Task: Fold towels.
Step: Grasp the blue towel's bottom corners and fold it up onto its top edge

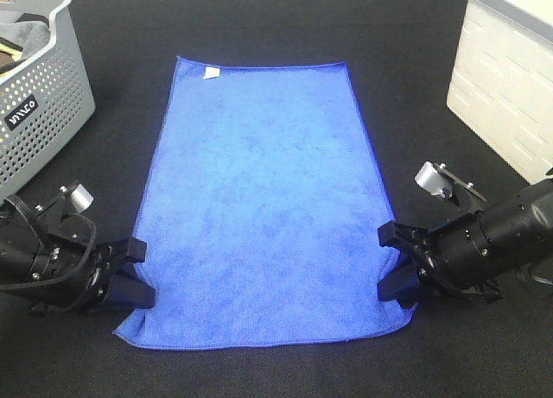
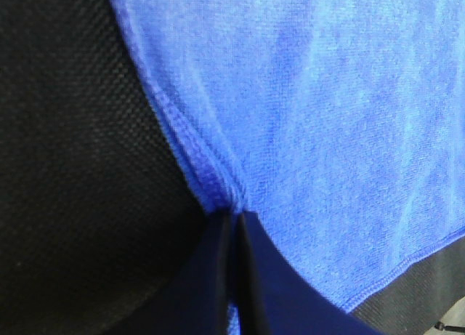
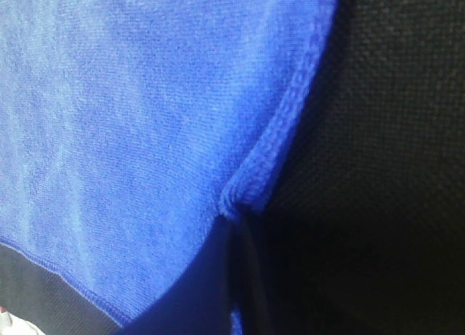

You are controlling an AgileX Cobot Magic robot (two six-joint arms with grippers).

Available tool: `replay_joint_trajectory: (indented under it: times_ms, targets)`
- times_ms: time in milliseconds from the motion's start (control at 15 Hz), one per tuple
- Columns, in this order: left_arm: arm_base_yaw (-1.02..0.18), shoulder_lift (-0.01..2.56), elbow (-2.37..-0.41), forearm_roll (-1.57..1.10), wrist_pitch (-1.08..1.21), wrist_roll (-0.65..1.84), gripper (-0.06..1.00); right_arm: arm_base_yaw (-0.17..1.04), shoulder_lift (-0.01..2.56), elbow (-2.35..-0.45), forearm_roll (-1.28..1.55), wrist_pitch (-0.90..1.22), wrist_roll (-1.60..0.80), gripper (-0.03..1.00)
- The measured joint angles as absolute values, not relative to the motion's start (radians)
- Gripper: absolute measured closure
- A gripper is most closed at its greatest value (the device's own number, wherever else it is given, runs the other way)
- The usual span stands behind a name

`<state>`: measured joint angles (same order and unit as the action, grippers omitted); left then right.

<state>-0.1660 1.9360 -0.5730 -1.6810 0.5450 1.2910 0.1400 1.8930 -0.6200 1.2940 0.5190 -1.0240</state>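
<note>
Left end effector (image 1: 138, 271), right end effector (image 1: 390, 262) tight on towel (image 1: 259, 199) hems (puckers: wrist views); basket (image 1: 52, 96) beyond left, crate (image 1: 501, 78) beyond right.

Left hand (image 1: 138, 272): low, arm angled in from the near left, jaws pinched tight on towel (image 1: 259, 199) hem. Right hand (image 1: 386, 262): mirrored on the near right, jaws likewise closed on the opposite hem. Both hands slant down.

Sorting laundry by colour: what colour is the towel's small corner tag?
White tag on the blue towel; clearest from the high camera.
</note>
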Motion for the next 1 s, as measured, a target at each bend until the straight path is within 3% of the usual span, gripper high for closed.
replay_joint_trajectory:
  times_ms: [400,667,1000]
  targets:
    - [-0.166,1.881,-0.579,-1.389,0.556,1.080,0.94,0.140,1.721,-0.554,1.079,0.509,-0.781,0.97]
    - [-0.166,1.730,-0.518,-1.182,0.554,0.895,0.94,0.140,1.635,-0.459,1.072,0.538,-0.765,0.97]
    - [-0.171,1.600,-0.360,-1.132,0.561,0.863,0.94,0.147,1.592,-0.308,1.072,0.560,-0.765,0.97]
